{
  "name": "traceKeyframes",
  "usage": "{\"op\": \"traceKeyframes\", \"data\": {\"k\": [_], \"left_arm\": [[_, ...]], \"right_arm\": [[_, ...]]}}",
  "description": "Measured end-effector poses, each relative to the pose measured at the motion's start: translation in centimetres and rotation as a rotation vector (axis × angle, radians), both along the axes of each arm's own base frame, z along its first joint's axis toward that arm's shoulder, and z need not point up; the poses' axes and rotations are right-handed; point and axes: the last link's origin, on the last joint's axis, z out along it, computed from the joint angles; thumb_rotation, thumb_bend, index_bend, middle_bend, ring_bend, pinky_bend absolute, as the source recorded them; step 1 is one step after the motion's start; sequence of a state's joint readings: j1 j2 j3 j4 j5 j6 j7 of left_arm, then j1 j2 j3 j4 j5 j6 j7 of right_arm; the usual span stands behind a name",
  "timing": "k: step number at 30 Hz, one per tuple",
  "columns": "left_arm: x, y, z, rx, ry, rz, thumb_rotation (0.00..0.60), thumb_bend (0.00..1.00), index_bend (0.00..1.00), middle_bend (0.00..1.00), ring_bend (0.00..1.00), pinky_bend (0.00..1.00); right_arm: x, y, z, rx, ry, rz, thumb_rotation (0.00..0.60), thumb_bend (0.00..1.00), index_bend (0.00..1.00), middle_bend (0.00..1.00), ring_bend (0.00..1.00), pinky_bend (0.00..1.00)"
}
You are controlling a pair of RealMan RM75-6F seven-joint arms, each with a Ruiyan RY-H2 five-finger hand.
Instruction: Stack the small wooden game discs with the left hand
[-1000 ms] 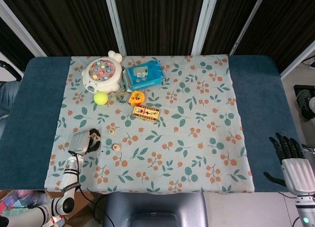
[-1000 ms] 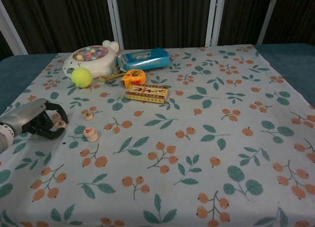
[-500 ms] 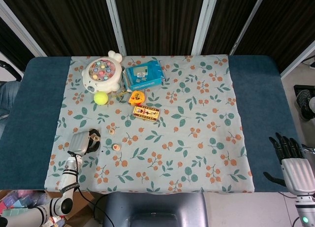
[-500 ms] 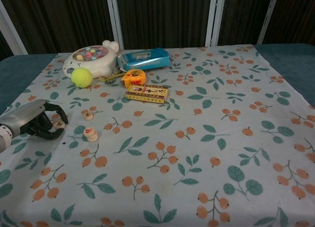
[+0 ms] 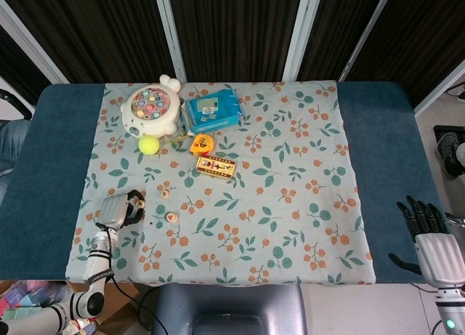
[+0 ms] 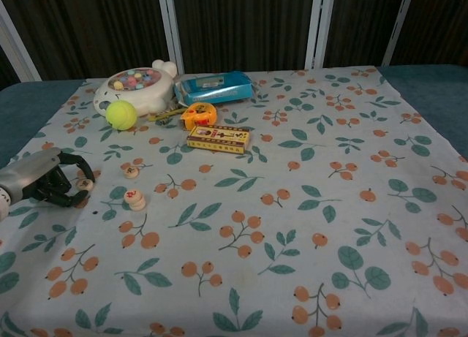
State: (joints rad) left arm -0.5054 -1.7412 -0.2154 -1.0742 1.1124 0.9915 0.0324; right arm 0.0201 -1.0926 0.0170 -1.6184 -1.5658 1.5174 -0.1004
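My left hand (image 6: 40,180) lies at the cloth's left edge, also seen in the head view as the left hand (image 5: 116,210). Its dark fingers (image 6: 77,165) curl around one small wooden disc (image 6: 85,183), which sits low against the cloth between finger and thumb. A stack of two discs (image 6: 134,199) stands just right of the hand, apart from it; in the head view this stack (image 5: 171,217) shows from above. A single disc (image 6: 131,172) lies behind the stack. My right hand (image 5: 430,237) hangs off the table's right front corner, fingers spread, holding nothing.
At the back left are a white fishing toy (image 6: 131,88), a yellow-green ball (image 6: 121,115), a blue pouch (image 6: 213,87), an orange tape measure (image 6: 198,115) and a yellow box (image 6: 218,139). The floral cloth (image 6: 307,227) covers the table's middle.
The left hand has drawn a little to the left, toward the cloth's edge, with the disc still inside its curled fingers. The stack, single disc and right hand have not moved.
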Motion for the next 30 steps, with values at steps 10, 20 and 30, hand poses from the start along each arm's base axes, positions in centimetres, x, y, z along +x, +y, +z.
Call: {"op": "traceKeyframes", "data": {"k": [10, 20, 30], "left_arm": [[-0.2, 0.1, 0.0, 0.002, 0.010, 0.003, 0.600, 0.41, 0.50, 1.00, 1.00, 1.00], [0.0, 0.0, 0.5, 0.017, 0.004, -0.007, 0.600, 0.40, 0.57, 1.00, 1.00, 1.00], [3.0, -0.9, 2.3, 0.054, -0.084, -0.094, 0.600, 0.41, 0.57, 1.00, 1.00, 1.00]], "right_arm": [[0.0, 0.0, 0.0, 0.001, 0.001, 0.000, 0.600, 0.20, 0.00, 0.00, 0.00, 0.00], [0.0, 0.0, -0.1, 0.002, 0.002, 0.001, 0.600, 0.20, 0.00, 0.00, 0.00, 0.00], [0.1, 0.0, -0.3, 0.012, 0.006, 0.008, 0.600, 0.19, 0.00, 0.00, 0.00, 0.00]]}}
